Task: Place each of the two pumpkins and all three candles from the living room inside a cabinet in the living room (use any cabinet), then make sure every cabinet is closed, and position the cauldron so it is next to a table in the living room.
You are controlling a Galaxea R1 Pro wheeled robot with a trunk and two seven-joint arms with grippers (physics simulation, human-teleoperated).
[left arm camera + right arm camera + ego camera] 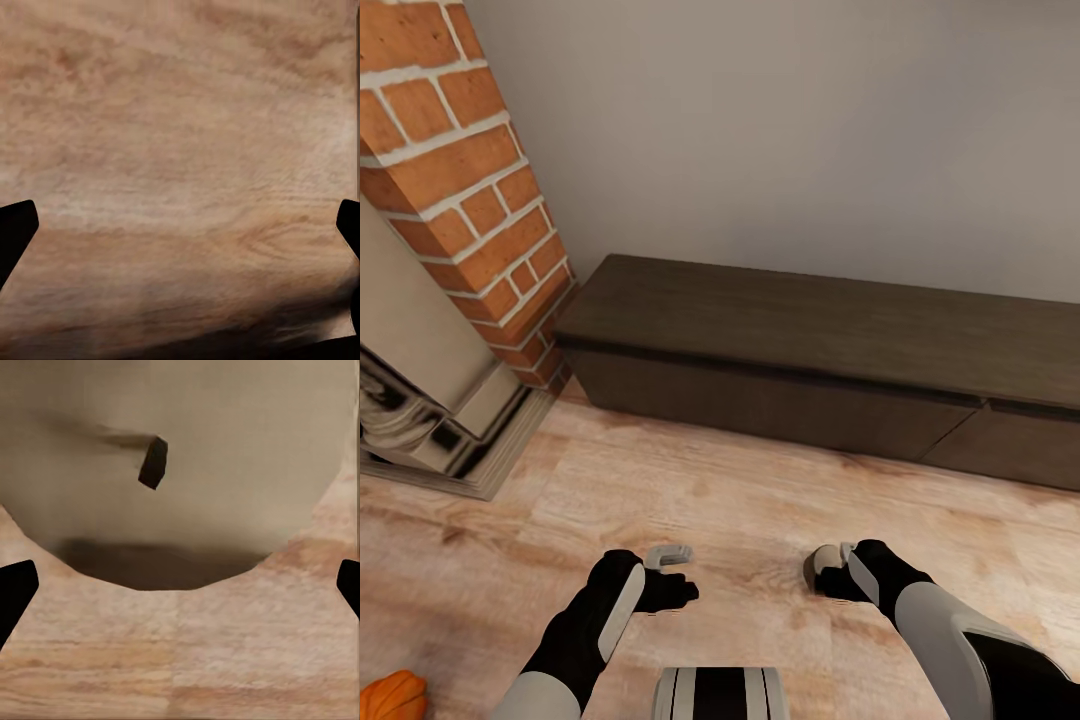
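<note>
The long dark-brown cabinet stands against the wall ahead, its drawer fronts all closed. One orange pumpkin lies on the floor at the near left, to the left of my left arm. My left gripper hovers over bare wooden floor, open and empty, its fingertips wide apart. My right gripper is open too. Just beyond its fingertips is a tan-beige candle with a dark wick, seen close up from its flat top. I cannot tell whether the fingers touch it. The cauldron and the table are out of view.
A red brick chimney and a beige fireplace surround stand at the left, next to the cabinet's end. A plain grey wall rises behind the cabinet. Pale wooden floor lies between me and the cabinet.
</note>
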